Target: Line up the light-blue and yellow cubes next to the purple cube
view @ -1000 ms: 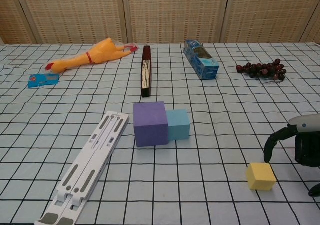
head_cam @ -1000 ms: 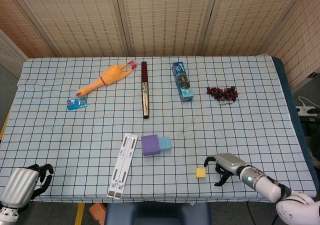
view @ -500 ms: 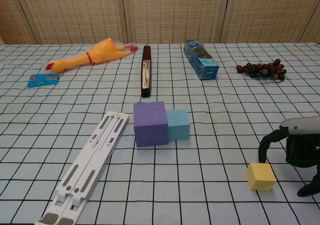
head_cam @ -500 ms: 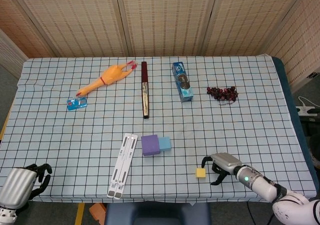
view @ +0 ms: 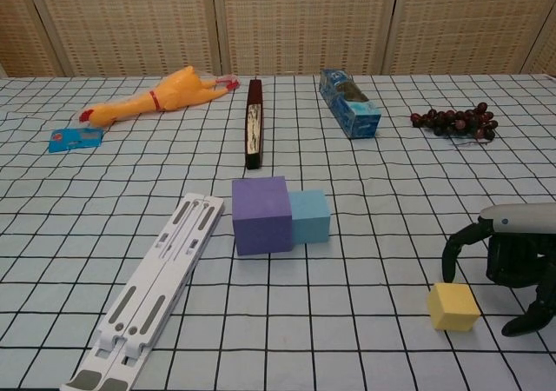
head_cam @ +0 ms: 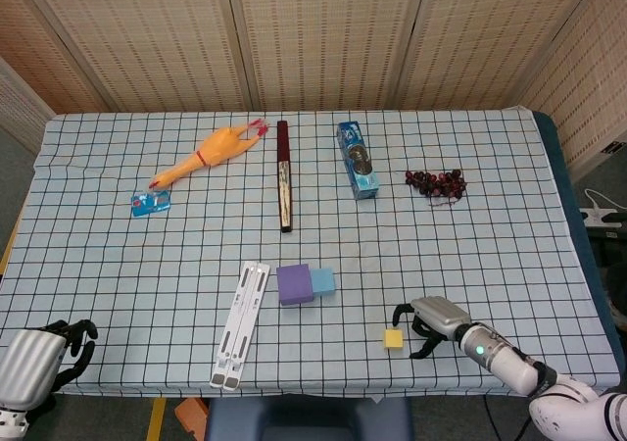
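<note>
Right hand [view: 512, 265] open, fingers spread just beside yellow cube [view: 453, 306], not holding it. Light-blue cube [view: 309, 215] touches purple cube [view: 261, 214]. Left hand [head_cam: 44, 358] curled, empty.

Right hand [head_cam: 428, 316] just beside yellow cube [head_cam: 393, 339], fingers [head_cam: 400, 314] spread; light-blue cube [head_cam: 322, 282] touching purple cube [head_cam: 294, 284].
</note>
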`<action>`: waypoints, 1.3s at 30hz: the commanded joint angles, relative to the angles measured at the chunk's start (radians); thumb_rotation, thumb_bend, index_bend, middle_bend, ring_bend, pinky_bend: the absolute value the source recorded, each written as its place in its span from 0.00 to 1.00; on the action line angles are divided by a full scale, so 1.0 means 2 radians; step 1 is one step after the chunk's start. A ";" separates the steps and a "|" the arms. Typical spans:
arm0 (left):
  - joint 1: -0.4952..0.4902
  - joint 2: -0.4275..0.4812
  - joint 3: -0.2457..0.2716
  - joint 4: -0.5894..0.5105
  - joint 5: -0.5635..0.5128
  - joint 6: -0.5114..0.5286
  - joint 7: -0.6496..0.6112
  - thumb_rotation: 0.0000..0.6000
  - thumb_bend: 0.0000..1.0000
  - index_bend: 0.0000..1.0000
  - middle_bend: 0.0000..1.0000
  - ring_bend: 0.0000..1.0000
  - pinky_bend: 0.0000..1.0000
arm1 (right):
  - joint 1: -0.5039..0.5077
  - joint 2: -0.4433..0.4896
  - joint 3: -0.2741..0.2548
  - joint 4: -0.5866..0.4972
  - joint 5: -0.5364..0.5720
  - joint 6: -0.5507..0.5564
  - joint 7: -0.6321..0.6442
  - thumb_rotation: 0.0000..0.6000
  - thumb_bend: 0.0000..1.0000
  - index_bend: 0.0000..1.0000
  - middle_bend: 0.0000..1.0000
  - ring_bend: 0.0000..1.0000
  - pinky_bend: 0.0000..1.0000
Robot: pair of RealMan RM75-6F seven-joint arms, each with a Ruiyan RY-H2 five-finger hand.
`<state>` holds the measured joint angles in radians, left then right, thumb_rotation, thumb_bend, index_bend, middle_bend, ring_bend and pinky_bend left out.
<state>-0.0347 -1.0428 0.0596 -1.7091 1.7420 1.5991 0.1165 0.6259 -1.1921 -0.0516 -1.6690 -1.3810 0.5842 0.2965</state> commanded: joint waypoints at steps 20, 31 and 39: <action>0.004 0.000 -0.006 0.002 -0.007 0.004 -0.005 1.00 0.46 0.52 0.71 0.64 0.84 | -0.058 -0.087 -0.052 0.137 -0.155 0.170 0.156 1.00 0.00 0.41 0.92 0.99 1.00; 0.004 0.000 -0.006 0.002 -0.006 0.003 -0.007 1.00 0.47 0.52 0.71 0.64 0.84 | -0.057 -0.105 -0.059 0.163 -0.154 0.183 0.164 1.00 0.00 0.44 0.92 0.99 1.00; 0.004 0.000 -0.006 0.002 -0.005 0.003 -0.007 1.00 0.47 0.52 0.71 0.64 0.84 | -0.060 -0.111 -0.057 0.169 -0.145 0.190 0.162 1.00 0.00 0.52 0.93 1.00 1.00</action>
<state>-0.0257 -1.0423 0.0479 -1.7053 1.7323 1.6048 0.1026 0.5067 -1.4128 -0.1667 -1.3310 -1.6723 0.9646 0.6210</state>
